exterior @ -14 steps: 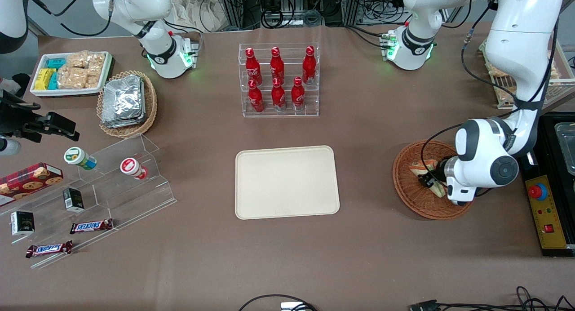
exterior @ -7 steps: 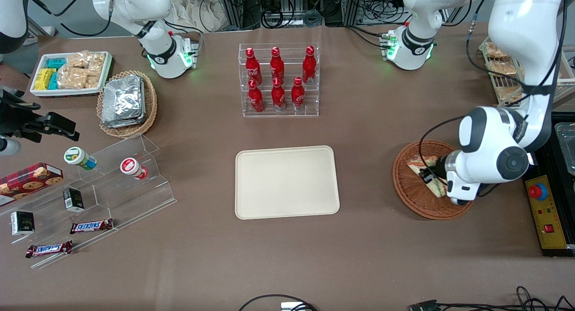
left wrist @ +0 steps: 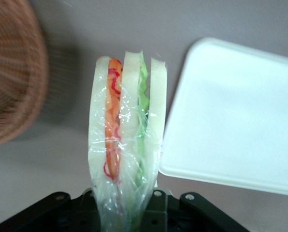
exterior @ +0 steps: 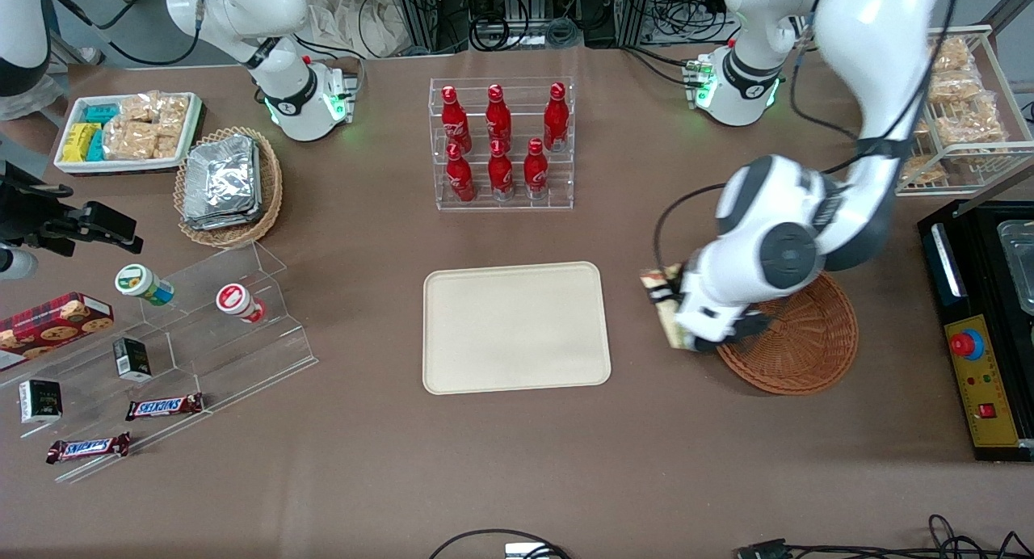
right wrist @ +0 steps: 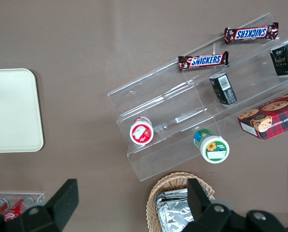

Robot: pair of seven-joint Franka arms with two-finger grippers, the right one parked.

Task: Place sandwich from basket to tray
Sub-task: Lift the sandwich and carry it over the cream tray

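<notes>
The flat cream-beige rectangular tray point(exterior: 515, 326) is seen mid-table. The round reddish-brown wicker basket point(exterior: 800, 342) lies beside it. Between them, the wrapped triangular sandwich point(left wrist: 126, 145) is held clamped in the gripper point(exterior: 677, 317). "SNICKERS" bars point(right wrist: 203, 60) are readable.

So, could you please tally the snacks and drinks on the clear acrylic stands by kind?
Red bottles: 6
Snickers bars: 2
Round cups: 2
Small dark boxes: 2
Cookie box: 1
Total: 13
Apart from these, the gripper holds the sandwich between basket and tray.
</notes>
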